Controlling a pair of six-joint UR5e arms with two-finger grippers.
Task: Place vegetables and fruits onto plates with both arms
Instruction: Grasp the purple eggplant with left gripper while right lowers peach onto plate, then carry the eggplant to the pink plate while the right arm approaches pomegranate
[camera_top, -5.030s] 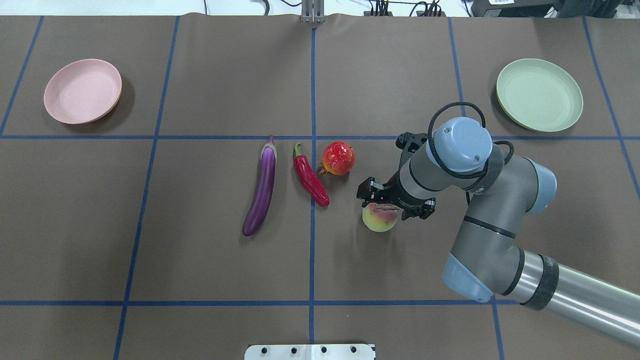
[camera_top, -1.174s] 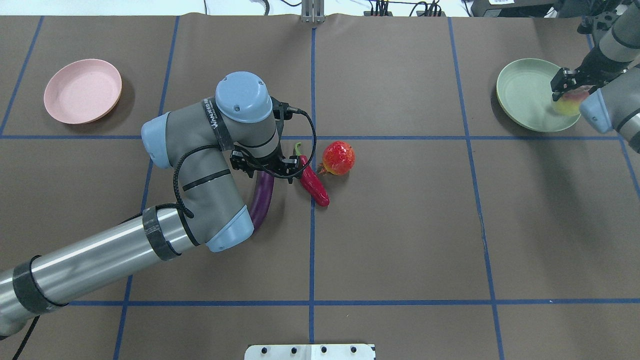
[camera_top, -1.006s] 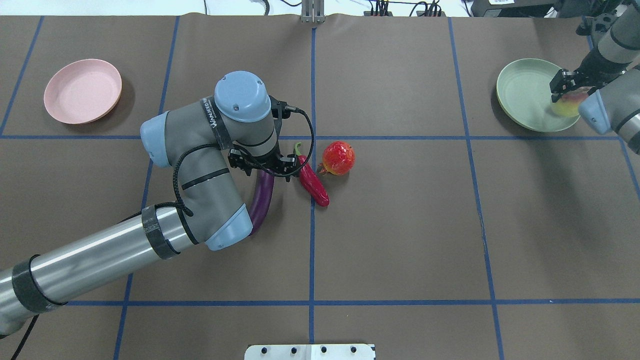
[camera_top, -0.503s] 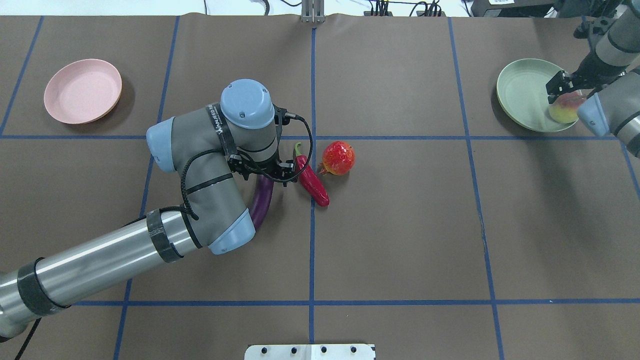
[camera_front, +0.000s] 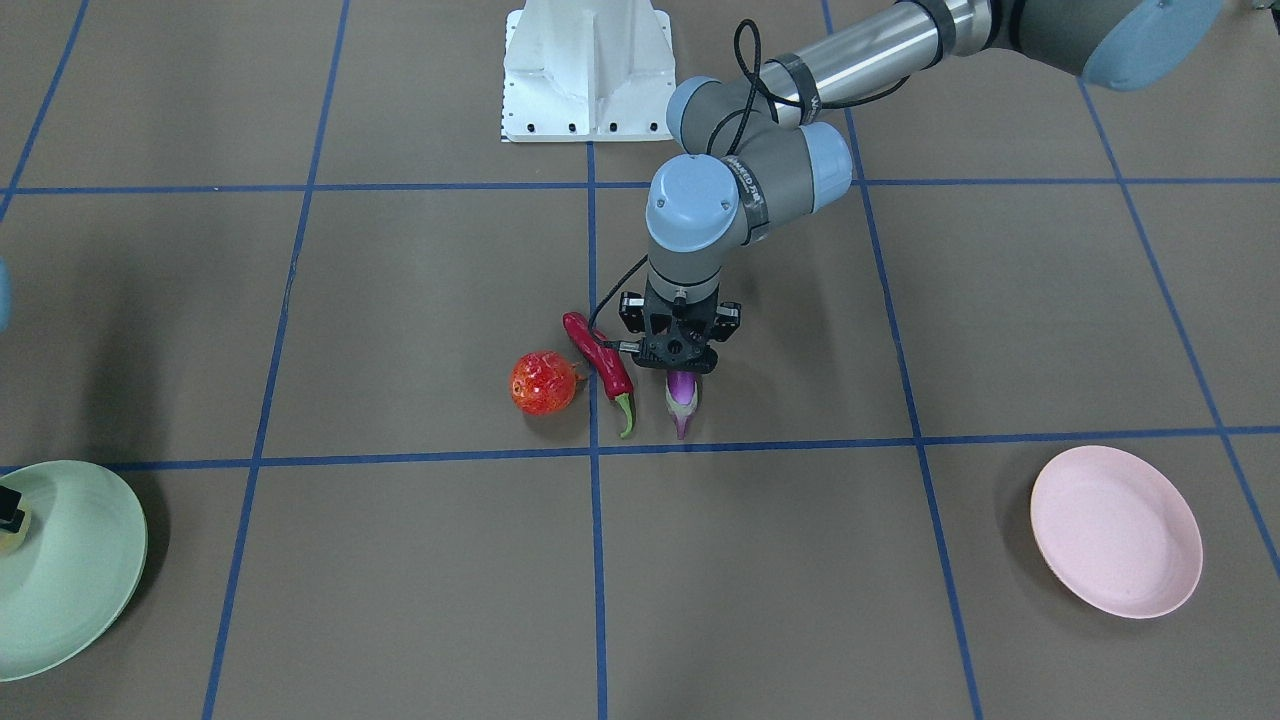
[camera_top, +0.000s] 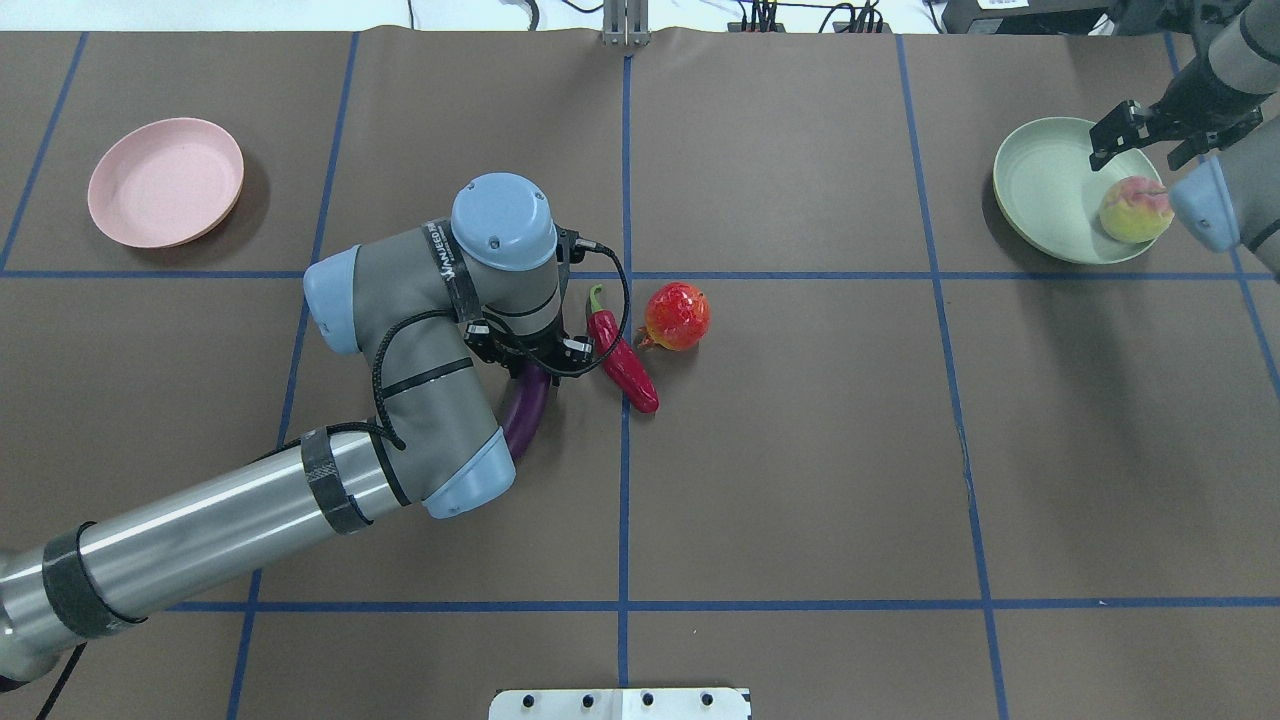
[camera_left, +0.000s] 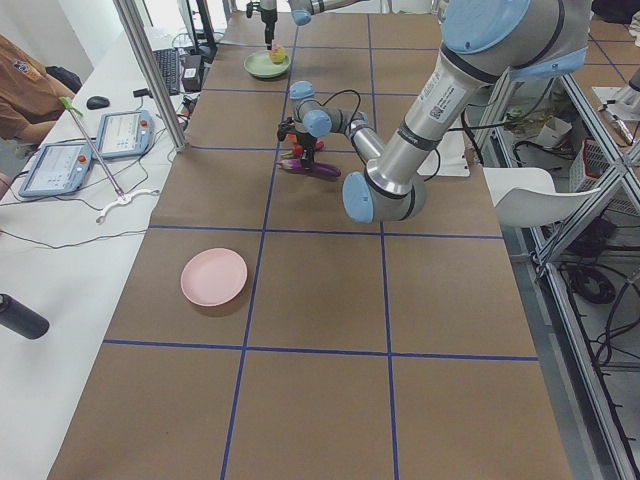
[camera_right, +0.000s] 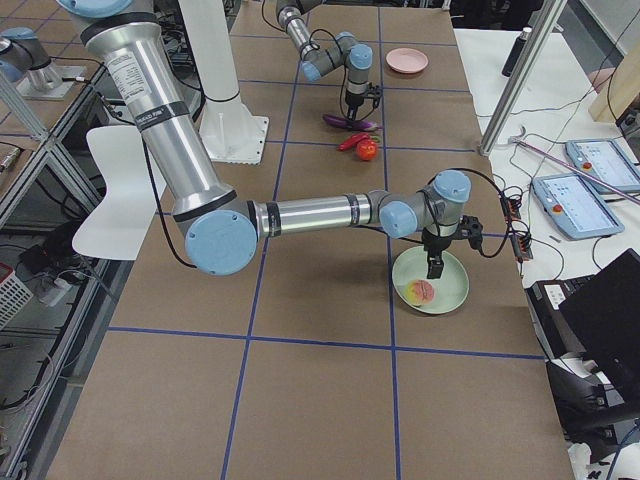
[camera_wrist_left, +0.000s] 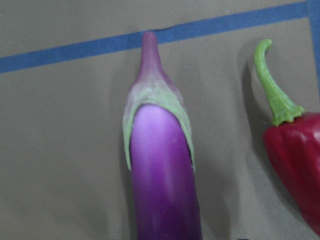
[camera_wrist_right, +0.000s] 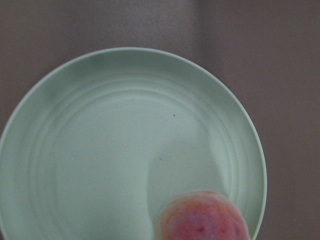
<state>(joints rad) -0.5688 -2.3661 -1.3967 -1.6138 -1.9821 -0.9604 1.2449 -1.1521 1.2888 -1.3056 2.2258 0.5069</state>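
Note:
My left gripper (camera_top: 530, 355) is open and low over the middle of the purple eggplant (camera_top: 525, 420), its fingers on either side of it. The left wrist view shows the eggplant (camera_wrist_left: 162, 175) centred, with the red chili (camera_wrist_left: 295, 150) just beside it. The chili (camera_top: 622, 360) and the red-orange fruit (camera_top: 677, 315) lie on the table right of the eggplant. My right gripper (camera_top: 1150, 135) is open above the mint green plate (camera_top: 1045, 190). The peach (camera_top: 1135, 208) rests on that plate, free of the fingers. The pink plate (camera_top: 165, 182) at the far left holds nothing.
The white base block (camera_front: 585, 70) stands at the table's robot side. Blue tape lines cross the brown table cover. Operator tablets (camera_left: 120, 130) lie on a side bench off the table.
My right gripper has let go of the peach and lifted away, leaving it on the green plate. My left arm has shifted far to the right and settled lower over the eggplant.

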